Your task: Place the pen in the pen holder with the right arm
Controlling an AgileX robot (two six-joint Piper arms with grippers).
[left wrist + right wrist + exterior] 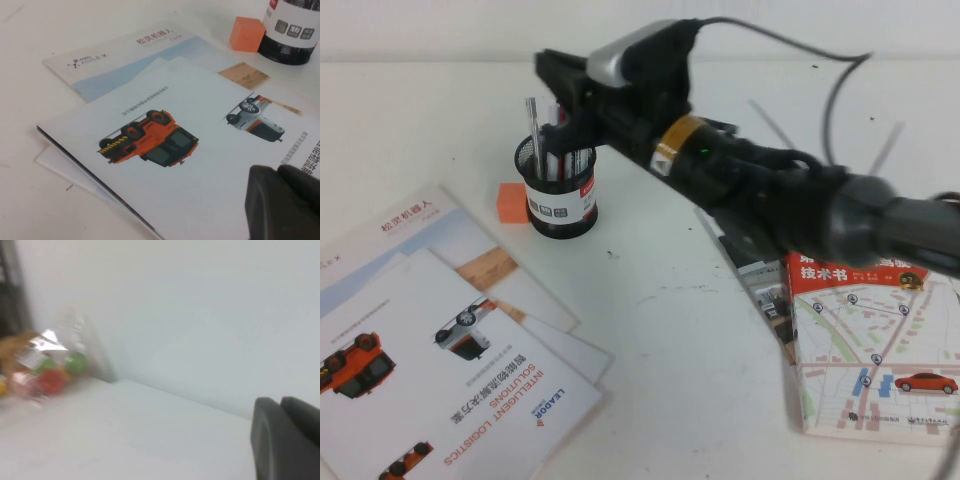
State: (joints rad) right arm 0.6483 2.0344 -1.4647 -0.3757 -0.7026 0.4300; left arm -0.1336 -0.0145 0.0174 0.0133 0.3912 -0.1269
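On the worktop (670,330) stands one pen holder (560,190) with one silver pen (534,125) rising from it, and one orange cube (511,202) sits beside it. Three brochures (450,370) lie overlapped near the left, and one map-covered book (875,350) lies at the right. Two pincers show: the right pincer (560,100) over the holder, and the left pincer (282,202) above the brochures.

- The high view looks down from a raised place on the robot's side, over the whole desk (660,330).
- The left wrist view sits low and near the brochures (165,165), looking across them to the pen holder (290,35); the high view shares both.
- The right wrist view faces a blurred white wall, away from the holder, beside its own tool (287,437).
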